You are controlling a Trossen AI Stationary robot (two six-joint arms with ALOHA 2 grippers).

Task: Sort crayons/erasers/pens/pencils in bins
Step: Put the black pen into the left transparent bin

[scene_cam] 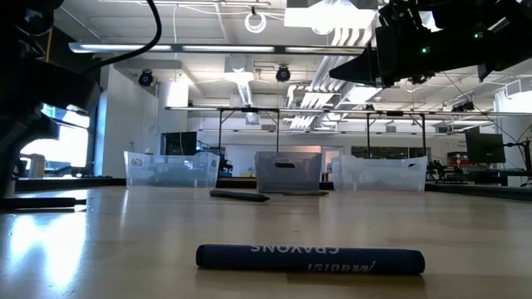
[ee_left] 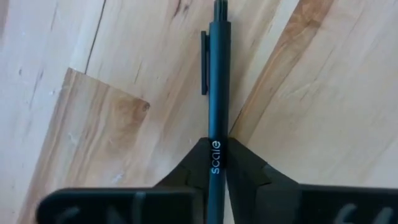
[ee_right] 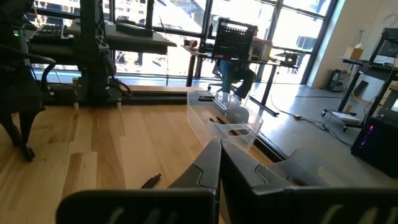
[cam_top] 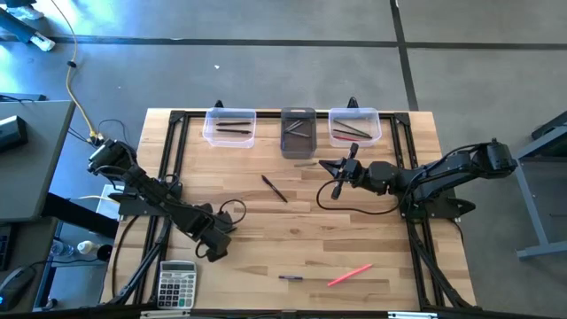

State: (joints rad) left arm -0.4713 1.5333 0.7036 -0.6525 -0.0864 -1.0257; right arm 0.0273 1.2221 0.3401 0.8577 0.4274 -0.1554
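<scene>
High view: three bins in a row at far counter edge: clear left bin, dark grey bin, clear right bin, each already with a few sticks inside. Left loose: black pen mid-counter, pink crayon and short purple crayon near front edge. Roughly half sorted, judging by that. Left hand low near front-left corner, beside grey calculator. Right hand just in front of bins, between grey and right one. Cables looping across counter near both arms, possible snag.

Low view: dark crayon lying close to camera, lettering upside down; black pen in front of grey bin. Right arm overhead, upper right.

Left wrist view: left hand pinching dark pen near its lower end, pen pointing away over bare wood. Not yet binned.

Right wrist view: right hand fingers pressed together, nothing held; clear bin ahead, dark stick on wood nearby.
</scene>
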